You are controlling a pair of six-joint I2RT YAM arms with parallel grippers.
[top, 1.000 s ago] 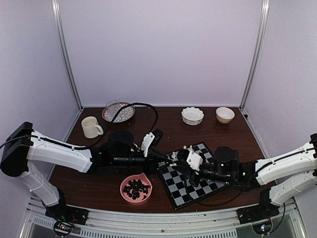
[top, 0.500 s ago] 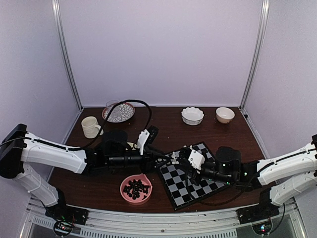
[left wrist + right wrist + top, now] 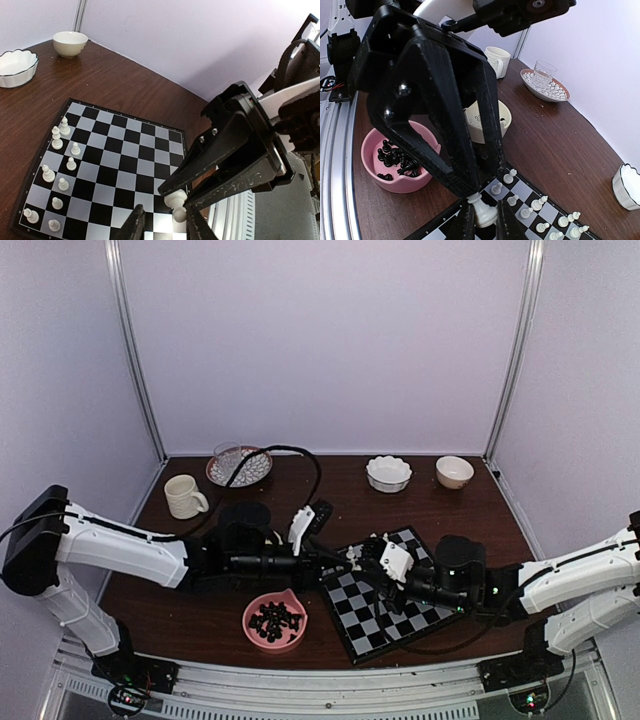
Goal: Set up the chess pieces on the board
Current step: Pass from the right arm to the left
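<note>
The board [image 3: 392,602] lies tilted at centre right, and several white chess pieces [image 3: 61,150] stand along one of its edges. Over the board's left corner my two grippers meet tip to tip. My right gripper [image 3: 484,221] is shut on the base of one white piece [image 3: 485,209], held just above the board. My left gripper [image 3: 165,225] is open, with a finger on each side of that piece's head [image 3: 180,216]. A gap shows beside one finger. In the top view the two grippers hide this piece.
A pink bowl [image 3: 250,628] of black pieces sits near the front, left of the board. A cream round container [image 3: 492,116] lies under the left arm. A mug [image 3: 183,496] and a glass on a patterned plate [image 3: 238,464] stand back left. Two white bowls [image 3: 388,472] stand back right.
The left arm drew back a little to the left, then came forward again to the right gripper. Its jaws have narrowed around the piece's head. The right gripper kept its hold.
</note>
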